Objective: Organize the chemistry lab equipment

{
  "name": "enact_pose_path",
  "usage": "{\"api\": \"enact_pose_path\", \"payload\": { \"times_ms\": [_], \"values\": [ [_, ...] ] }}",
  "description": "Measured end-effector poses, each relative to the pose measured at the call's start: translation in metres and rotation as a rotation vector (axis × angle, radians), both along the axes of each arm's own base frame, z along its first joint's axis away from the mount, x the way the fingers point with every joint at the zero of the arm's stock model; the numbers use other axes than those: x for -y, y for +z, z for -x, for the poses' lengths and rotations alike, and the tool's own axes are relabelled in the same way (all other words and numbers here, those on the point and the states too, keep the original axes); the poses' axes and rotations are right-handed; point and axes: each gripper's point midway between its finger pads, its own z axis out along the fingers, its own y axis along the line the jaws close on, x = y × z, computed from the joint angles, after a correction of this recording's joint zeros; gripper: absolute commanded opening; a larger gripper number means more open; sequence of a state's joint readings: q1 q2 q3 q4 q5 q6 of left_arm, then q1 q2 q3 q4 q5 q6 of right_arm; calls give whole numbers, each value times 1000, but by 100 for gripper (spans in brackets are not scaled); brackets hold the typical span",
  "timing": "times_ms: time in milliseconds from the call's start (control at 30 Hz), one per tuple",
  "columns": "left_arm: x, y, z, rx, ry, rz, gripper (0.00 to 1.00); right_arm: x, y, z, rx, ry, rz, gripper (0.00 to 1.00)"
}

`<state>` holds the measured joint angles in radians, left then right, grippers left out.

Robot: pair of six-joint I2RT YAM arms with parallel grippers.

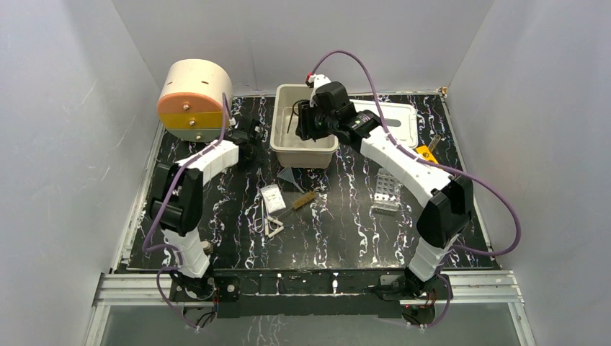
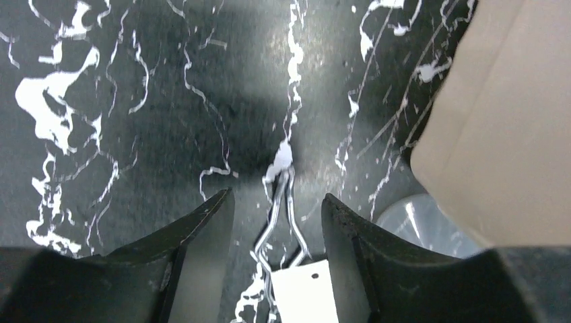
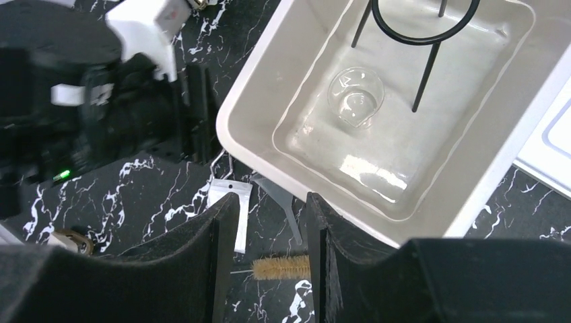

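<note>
My left gripper [image 1: 250,141] is open low over the table beside the drum. Between its fingers [image 2: 277,215] lie a bent metal wire piece [image 2: 283,202] and the top of a clear packet [image 2: 306,289]. My right gripper [image 1: 311,124] is open and empty above the beige bin [image 1: 282,144]. Through its gap [image 3: 273,222] I see the grey cone [image 3: 279,195], the wire-handled brush [image 3: 283,267] and the packet [image 3: 229,202]. On the table lie the packet [image 1: 271,198], the brush [image 1: 302,200], the white triangle frame [image 1: 274,228], the cone [image 1: 288,176], the grey holed rack [image 1: 385,193] and a yellow rack [image 1: 426,151].
The bin [image 3: 256,101] holds a black ring tripod [image 3: 424,27] and a small glass dish [image 3: 355,94]. A white lid [image 1: 393,119] lies right of the bin. The beige-and-orange drum [image 1: 193,101] stands at the back left. White walls enclose the table.
</note>
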<state>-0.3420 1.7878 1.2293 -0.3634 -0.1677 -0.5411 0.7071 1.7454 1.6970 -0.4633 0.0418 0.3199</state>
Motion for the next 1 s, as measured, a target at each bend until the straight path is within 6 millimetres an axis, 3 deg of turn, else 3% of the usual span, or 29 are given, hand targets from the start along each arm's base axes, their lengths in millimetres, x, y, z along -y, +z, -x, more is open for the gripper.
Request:
{"api": "enact_pose_path", "payload": {
  "times_ms": [200, 800, 1000],
  "values": [
    [-1, -14, -19, 5, -18, -53, 37, 7, 16, 7, 33, -8, -33, 50],
    [3, -28, -18, -12, -96, -57, 28, 10, 14, 6, 33, -31, -35, 51],
    [1, -36, -15, -28, -110, -69, 12, 9, 7, 7, 13, -43, -42, 50]
  ]
}}
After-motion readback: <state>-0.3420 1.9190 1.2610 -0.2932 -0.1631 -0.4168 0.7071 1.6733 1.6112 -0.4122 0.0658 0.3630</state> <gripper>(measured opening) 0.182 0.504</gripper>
